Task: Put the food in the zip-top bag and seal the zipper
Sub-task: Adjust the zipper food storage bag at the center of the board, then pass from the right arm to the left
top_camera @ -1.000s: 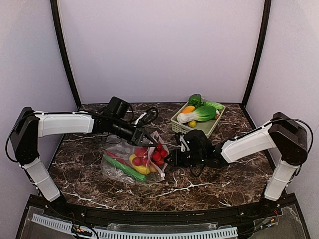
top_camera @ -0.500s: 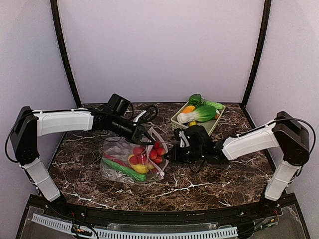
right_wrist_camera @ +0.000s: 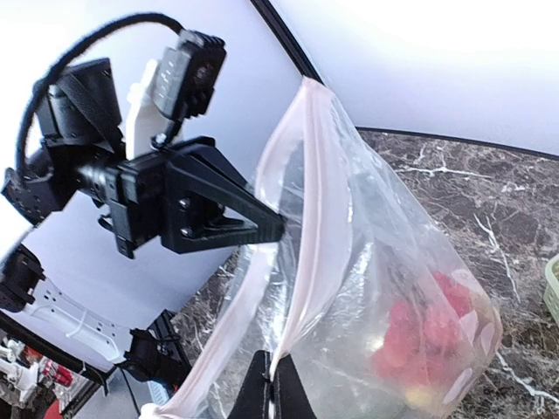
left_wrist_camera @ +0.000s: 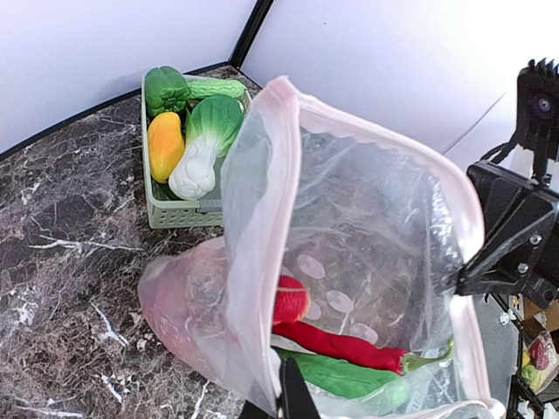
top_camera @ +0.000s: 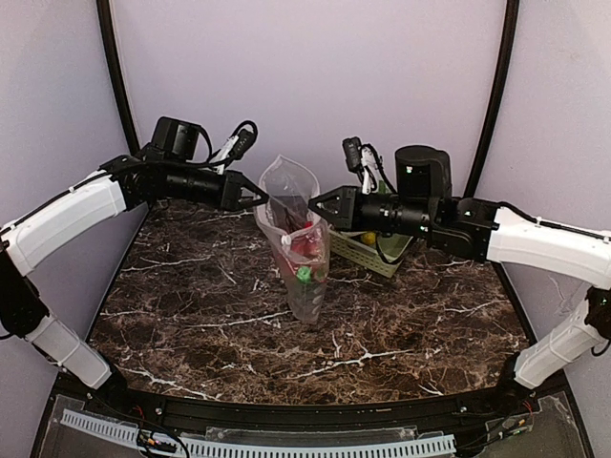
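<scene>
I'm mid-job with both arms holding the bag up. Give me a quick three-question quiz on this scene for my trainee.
1. True or false: the zipper of the zip-top bag is sealed shut.
2. Which food lies in the green basket? A) red chili B) bok choy C) tomato cluster
3. What do the left gripper and right gripper both grip?

Key:
1. False; the mouth gapes open.
2. B.
3. The bag's mouth edge, one gripper on each side.
</scene>
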